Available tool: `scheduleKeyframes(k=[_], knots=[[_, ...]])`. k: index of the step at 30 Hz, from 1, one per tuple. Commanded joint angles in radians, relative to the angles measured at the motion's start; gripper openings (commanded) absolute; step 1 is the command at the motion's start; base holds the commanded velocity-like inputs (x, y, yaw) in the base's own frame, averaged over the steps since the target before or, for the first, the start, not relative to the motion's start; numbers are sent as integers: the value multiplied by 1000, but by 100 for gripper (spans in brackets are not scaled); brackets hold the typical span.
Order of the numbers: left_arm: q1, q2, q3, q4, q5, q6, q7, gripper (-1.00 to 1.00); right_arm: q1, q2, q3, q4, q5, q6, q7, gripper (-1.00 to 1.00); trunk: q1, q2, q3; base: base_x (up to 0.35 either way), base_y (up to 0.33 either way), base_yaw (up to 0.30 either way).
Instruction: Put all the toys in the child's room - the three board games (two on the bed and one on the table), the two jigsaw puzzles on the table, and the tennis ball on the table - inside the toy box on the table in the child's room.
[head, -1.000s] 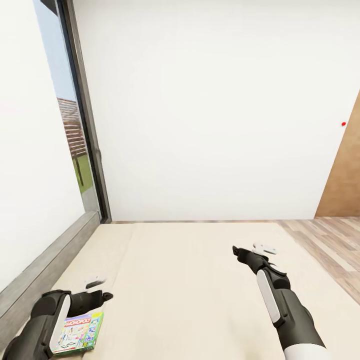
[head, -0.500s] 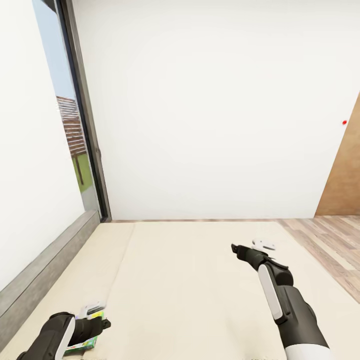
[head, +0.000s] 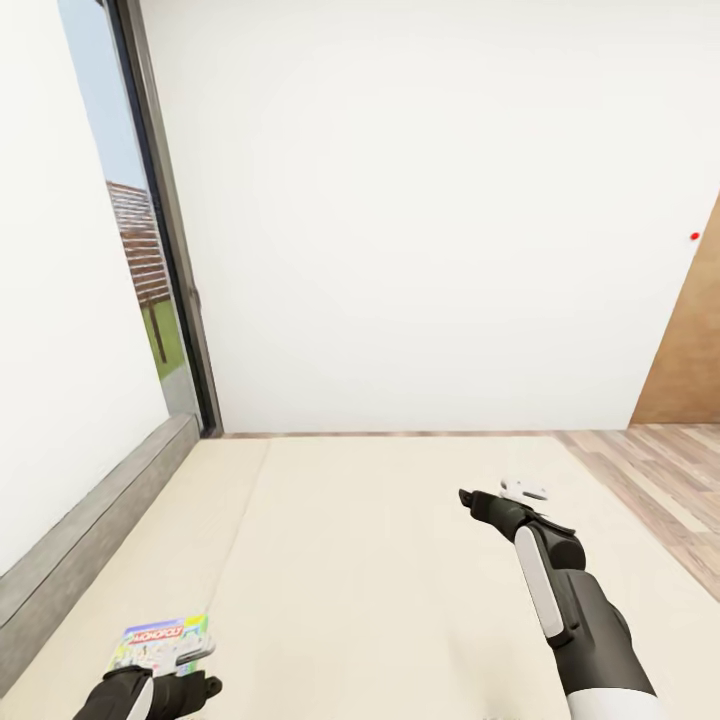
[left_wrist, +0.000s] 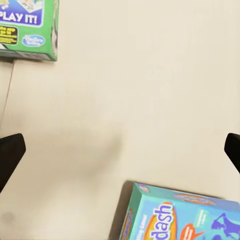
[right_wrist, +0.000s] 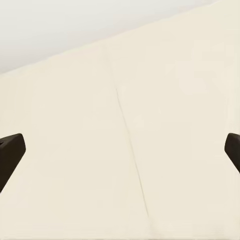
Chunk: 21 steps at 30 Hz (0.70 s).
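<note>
On the cream mattress of the bed (head: 380, 560) a white and green board game (head: 160, 640) with a red logo lies flat near the grey frame. My left gripper (head: 205, 668) hovers just beside it, open. In the left wrist view the green box's corner (left_wrist: 27, 25) lies beyond the open left gripper (left_wrist: 120, 152), and a blue and orange board game (left_wrist: 180, 215) lies on the near side, with bare mattress between the fingers. My right gripper (head: 495, 495) is held over the mattress, open and empty, as the right wrist view (right_wrist: 120, 150) confirms.
A grey bed frame (head: 90, 540) runs along the left wall under a dark-framed window (head: 150, 250). A white wall stands behind the bed. Wood plank floor (head: 650, 470) and a brown door (head: 690, 350) lie to the right.
My left arm has drawn back toward the lower edge of the head view, uncovering the white and green game. The view has shifted slightly. The right arm has barely moved.
</note>
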Motion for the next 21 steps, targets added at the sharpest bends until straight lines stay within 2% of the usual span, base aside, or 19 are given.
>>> scheduleKeyframes(k=[1, 9, 13, 16, 21], knots=[[-1, -1, 5, -1, -7, 4, -7, 100, -1, 1, -1, -1, -11, 5, -8, 100, 0, -1, -3, 0, 0, 0], [-1, 5, -35, 16, -10, -1, 13, 100, -1, 1, -1, -4, -11, 41, -7, 100, 0, -1, -16, 0, 0, 0], [-1, 8, -39, 30, -10, -15, 60, 100, -1, 2, 0, -13, -12, 51, -6, 100, 0, -1, -23, 0, 0, 0], [-1, 8, -41, 35, -9, -32, 96, 100, -1, 12, 5, -40, -20, 92, -5, 100, 0, -1, -28, 0, 0, 0], [-1, 8, -41, 53, -10, -41, 115, 100, 0, 27, 11, -75, -36, 150, -4, 100, 0, -1, -36, 0, 0, 0]])
